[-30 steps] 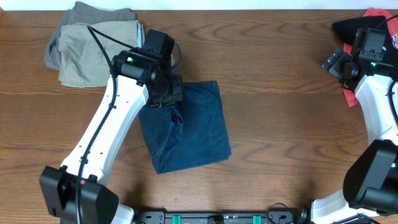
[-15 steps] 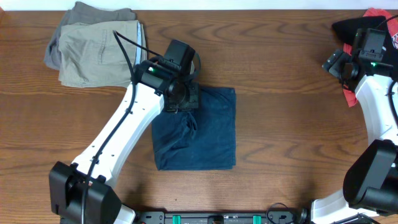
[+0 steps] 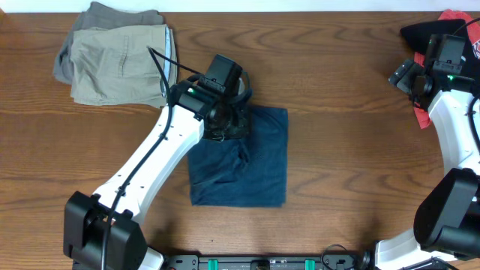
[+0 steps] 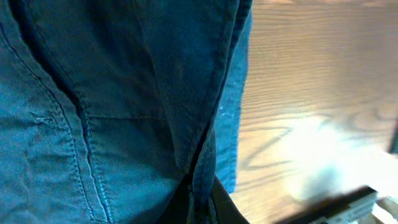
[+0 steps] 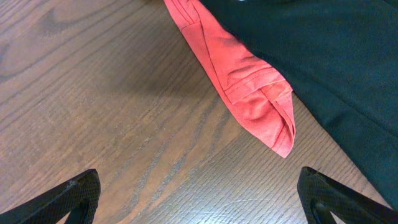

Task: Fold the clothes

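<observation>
Dark navy denim-like shorts [image 3: 247,169] lie folded in a rough rectangle at the middle of the brown wooden worktop [image 3: 345,165]. Overhead, my left tool [image 3: 231,126] sits on their upper left corner, and the wrist hides how it stands. The left wrist view fills that in: stitched seams close up, a raised fold of the navy fabric running down into my dark fingers [image 4: 222,208], which are clamped together on that fold. Bare wood shows beside the cloth edge.

Only the overhead view shows the folded khaki shorts [image 3: 112,64] at far left, lying on a grey garment [image 3: 97,15] and well apart from the navy pair.

In the right wrist view, my right tool [image 5: 199,186] is spread wide over bare wood, holding nothing. A red cloth [image 5: 242,81] lies ahead of it, tucked under a black garment [image 5: 323,56].
</observation>
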You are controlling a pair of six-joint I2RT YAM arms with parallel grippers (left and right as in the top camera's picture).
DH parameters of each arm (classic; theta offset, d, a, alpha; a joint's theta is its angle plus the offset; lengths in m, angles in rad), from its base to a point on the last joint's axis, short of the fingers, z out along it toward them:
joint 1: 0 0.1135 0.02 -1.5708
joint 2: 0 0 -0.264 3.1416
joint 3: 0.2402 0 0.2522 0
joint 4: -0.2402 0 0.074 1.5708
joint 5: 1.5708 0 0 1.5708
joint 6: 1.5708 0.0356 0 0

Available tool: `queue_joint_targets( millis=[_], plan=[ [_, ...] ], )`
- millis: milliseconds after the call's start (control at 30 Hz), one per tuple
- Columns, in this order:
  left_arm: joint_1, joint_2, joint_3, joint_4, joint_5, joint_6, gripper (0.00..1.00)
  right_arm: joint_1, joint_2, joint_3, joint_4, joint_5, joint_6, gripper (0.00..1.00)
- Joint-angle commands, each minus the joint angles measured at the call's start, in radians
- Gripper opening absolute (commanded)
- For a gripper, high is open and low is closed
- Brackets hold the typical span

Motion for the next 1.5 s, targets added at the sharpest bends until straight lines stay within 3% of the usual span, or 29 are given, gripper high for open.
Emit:
queue_joint_targets(
  millis=[0, 567, 900, 1467],
  plan=[
    [-0.024, 0.003, -0.003, 0.019, 0.063, -0.011, 0.06, -0.002, -0.010, 0.011, 0.003, 0.013, -0.013, 0.99],
    [-0.114, 0.139, -0.003, 0.059, 0.106, -0.058, 0.06, -0.002, -0.010, 0.011, 0.003, 0.013, -0.013, 0.99],
    [-0.158, 0.140, -0.003, 0.133, 0.105, -0.071, 0.08, -0.002, -0.010, 0.011, 0.003, 0.013, -0.013, 0.99],
    [-0.229, 0.140, -0.003, 0.129, 0.106, -0.079, 0.11, -0.002, -0.010, 0.011, 0.003, 0.013, -0.013, 0.99]
  ],
)
